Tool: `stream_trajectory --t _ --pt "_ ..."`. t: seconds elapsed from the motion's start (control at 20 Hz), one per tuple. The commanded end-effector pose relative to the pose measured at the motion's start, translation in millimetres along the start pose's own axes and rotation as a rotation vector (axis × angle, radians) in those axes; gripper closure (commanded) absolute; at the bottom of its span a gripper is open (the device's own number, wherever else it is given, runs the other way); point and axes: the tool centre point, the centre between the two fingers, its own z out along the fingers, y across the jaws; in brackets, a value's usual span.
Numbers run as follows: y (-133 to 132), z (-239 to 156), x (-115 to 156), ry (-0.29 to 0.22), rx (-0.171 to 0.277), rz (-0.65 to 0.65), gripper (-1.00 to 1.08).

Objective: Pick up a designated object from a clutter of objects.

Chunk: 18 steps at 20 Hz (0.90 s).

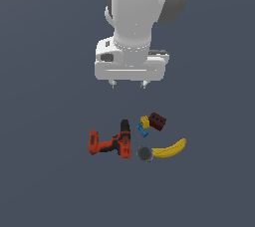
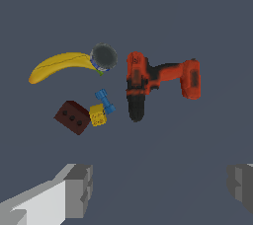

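The yellow banana point(image 1: 171, 149) lies on the floor at the exterior view's right of the clutter; it also shows in the wrist view point(image 2: 59, 65). Its stem end touches the dark grey round object point(image 1: 145, 153) point(image 2: 104, 56). The orange-red and black drill point(image 1: 112, 143) point(image 2: 158, 81) lies to the exterior view's left. The dark red-brown block point(image 1: 158, 121) point(image 2: 72, 117) and the yellow-and-blue toy piece point(image 1: 144, 126) point(image 2: 101, 108) lie behind. My gripper point(image 1: 128, 84) point(image 2: 160, 187) hangs open and empty well above the clutter.
Plain dark grey floor surrounds the small cluster of objects on all sides. The white arm body point(image 1: 142, 7) fills the upper middle of the exterior view.
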Motion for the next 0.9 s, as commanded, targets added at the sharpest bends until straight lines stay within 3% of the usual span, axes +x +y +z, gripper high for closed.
stream_trajectory --t 0.0,0.85 --pt "0.0 0.0 0.0 0.0 0.0 0.0 -0.92" --pt "12.2 6.9 -2.2 -0.021 0.001 0.056 -0.92"
